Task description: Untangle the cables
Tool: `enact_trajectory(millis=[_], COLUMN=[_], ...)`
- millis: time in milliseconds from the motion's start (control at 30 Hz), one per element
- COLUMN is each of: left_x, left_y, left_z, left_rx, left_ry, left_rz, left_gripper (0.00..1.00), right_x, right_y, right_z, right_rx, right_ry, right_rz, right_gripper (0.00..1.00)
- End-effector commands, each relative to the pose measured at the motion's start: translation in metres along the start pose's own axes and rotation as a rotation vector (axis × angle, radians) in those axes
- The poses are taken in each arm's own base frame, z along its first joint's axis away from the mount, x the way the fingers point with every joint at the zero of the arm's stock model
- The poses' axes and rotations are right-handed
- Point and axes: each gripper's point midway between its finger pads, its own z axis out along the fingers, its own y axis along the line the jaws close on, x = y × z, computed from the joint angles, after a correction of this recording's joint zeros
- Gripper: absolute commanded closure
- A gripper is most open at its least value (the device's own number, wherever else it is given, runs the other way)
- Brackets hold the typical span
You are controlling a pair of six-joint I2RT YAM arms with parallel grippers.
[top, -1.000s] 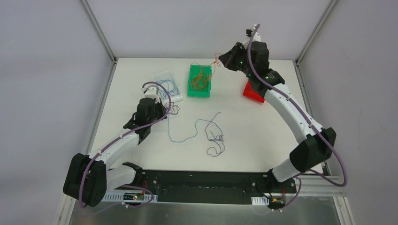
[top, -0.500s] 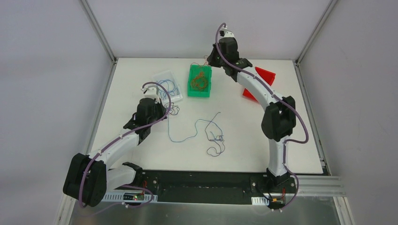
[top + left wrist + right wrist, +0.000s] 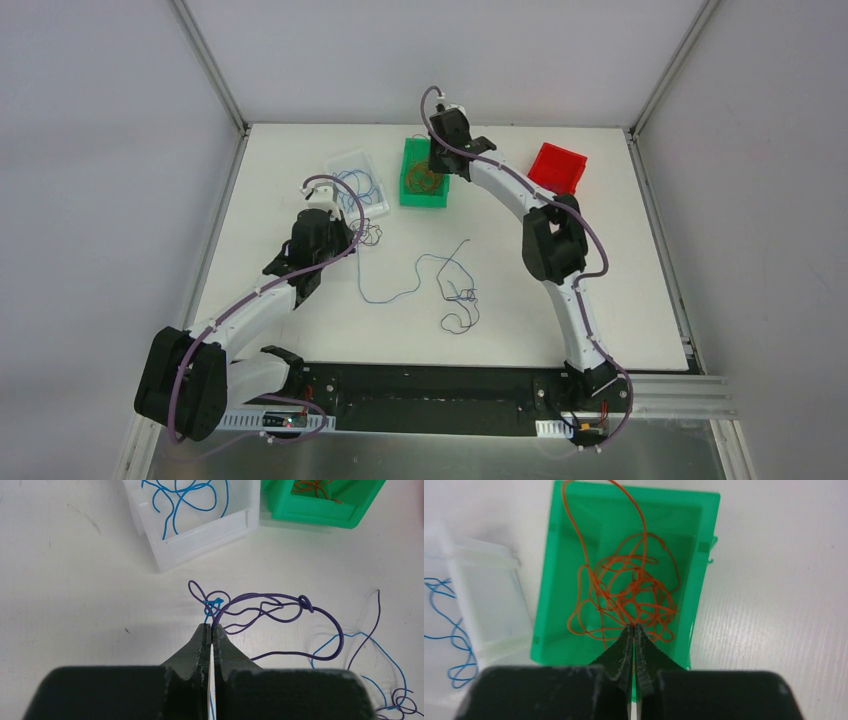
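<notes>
Left arm (image 3: pixel 250 305) — elbow bent, left gripper (image 3: pixel 210 627) pinched closed low over the tabletop's (image 3: pixel 500 300) left-middle. Right arm (image 3: pixel 500 185) — stretched toward tabletop's far edge, right gripper (image 3: pixel 633 627) closed, pointing down.

The top view looks down over the whole surface (image 3: pixel 620 290); both close, downward wrist views share the green bin (image 3: pixel 549 580).

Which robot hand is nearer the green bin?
Right. The right hand is over the green bin, at its orange cables; the left hand is off beside the clear tray.
</notes>
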Motion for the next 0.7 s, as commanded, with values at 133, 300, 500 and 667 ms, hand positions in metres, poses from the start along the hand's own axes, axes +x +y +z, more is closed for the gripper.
enact_trajectory(millis=[133,300,500,667], left_x=[-0.006,-0.007,-0.007,-0.008], left_y=[-0.008,-0.037,-0.074,-0.105], left_z=[0.002,0.003,-0.004,-0.013], left_rx=[0.037,0.200,0.417,0.603], left_ry=[-0.019,-0.013,-0.013,-0.006], left_rz=[0.003,0.023,0.038,0.030], left_gripper=[1.00,1.00,1.00,1.00], right_x=[-0.006,-0.035,-0.010,0.040], right_y=[0.009,0.031,0.051,0.037], right_z=[-0.022,-0.076,-0.143,-0.185], right_rx=[-0.043,-0.177,-0.380,-0.487], right_ry=[0.041,-0.003,0.004,-0.040], right_rz=[0.025,0.016,-0.023,-0.046], right_gripper=[0.86,0.70,0.45,0.17])
